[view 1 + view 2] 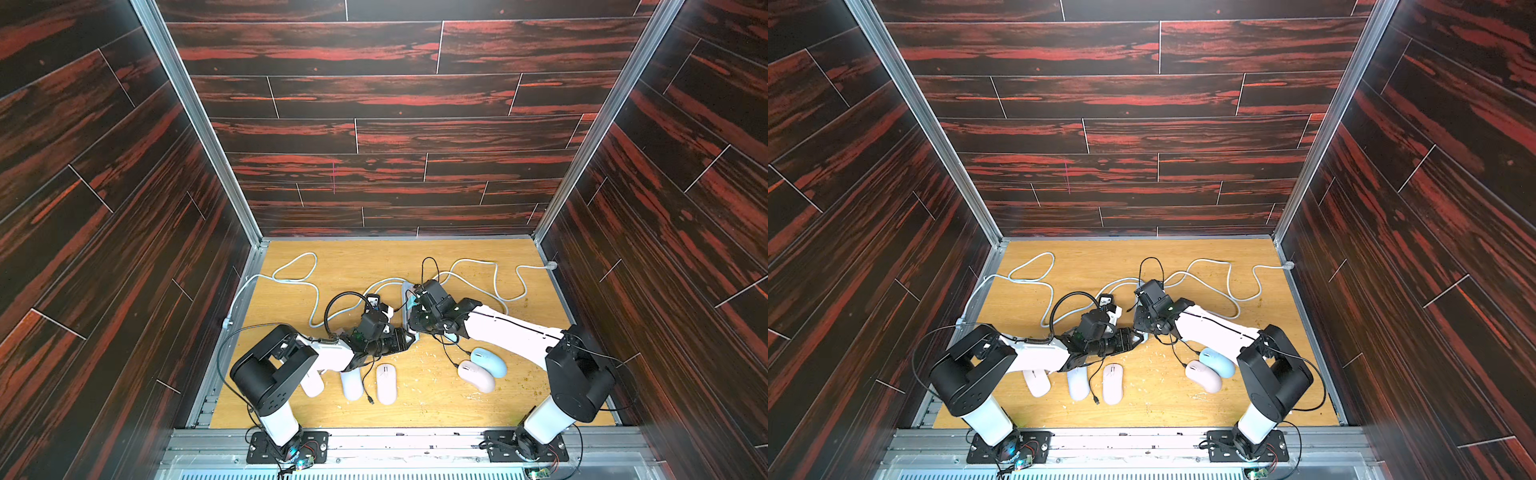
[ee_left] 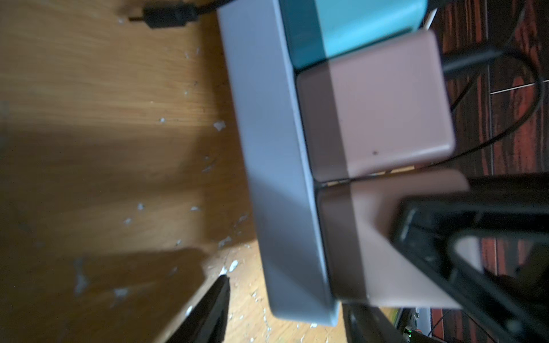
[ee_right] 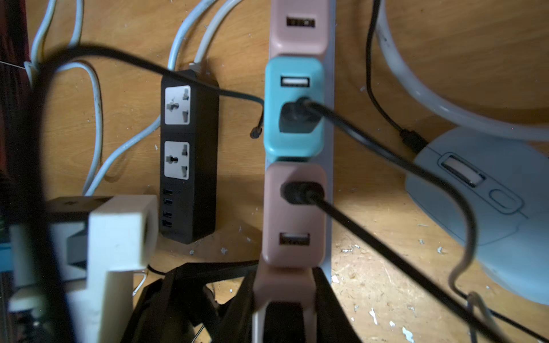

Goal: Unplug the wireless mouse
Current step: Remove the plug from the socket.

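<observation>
A grey power strip (image 1: 405, 299) (image 2: 276, 178) lies mid-table with pink and teal USB adapters on it. Black cables run from the teal adapter (image 3: 294, 118) and the pink adapter (image 3: 297, 208) beside it. One thin black cable is plugged into the front of the blue mouse (image 3: 490, 208) (image 1: 489, 361). My right gripper (image 3: 283, 308) (image 1: 413, 322) is shut on the end pink adapter (image 3: 283, 285) (image 2: 416, 267). My left gripper (image 2: 291, 320) (image 1: 411, 338) is open, its fingers either side of the strip's near end, one fingertip (image 2: 217, 297) clear of it.
A pink mouse (image 1: 476, 376) lies against the blue one. Pale mice (image 1: 386, 382) (image 1: 351, 384) (image 1: 311, 384) lie under the left arm, with a loose black plug (image 1: 370, 400) there. A black power strip (image 3: 190, 157) and white cords (image 1: 498, 286) lie behind.
</observation>
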Available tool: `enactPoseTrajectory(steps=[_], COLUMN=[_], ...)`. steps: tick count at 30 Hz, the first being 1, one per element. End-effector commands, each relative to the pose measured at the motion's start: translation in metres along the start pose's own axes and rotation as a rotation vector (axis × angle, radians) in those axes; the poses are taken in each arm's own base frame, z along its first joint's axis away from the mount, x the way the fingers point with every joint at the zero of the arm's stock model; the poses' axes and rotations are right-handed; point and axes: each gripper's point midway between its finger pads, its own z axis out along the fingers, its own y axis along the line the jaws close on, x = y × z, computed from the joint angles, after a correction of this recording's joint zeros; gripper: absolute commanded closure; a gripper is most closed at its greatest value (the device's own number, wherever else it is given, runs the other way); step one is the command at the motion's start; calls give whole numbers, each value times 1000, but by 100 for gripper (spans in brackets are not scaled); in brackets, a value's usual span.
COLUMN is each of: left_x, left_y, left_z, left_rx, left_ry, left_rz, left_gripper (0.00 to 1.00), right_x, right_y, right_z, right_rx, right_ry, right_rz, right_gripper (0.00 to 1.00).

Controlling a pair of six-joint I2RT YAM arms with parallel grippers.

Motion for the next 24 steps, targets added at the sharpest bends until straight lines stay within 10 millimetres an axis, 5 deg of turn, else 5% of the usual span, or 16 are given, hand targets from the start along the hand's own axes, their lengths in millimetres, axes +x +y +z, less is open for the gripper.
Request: enactPoseTrajectory(steps=[1,13,24], left_x=[-19,-25,-26], left_y=[-19,-10,-5], left_z=[3,14,13], left_rx=[72,82,68], left_ry=[-56,-66,-71], left_rz=[1,-24,-32], left_gripper=[43,55,94], right_x=[-6,-1,1], right_y=[17,24,23], right_z=[-14,-18,-20], right_rx=[-84,-137,-150], right_ry=[-24,-8,-5], right_rz=[4,19,27], right_gripper=[94,95,95])
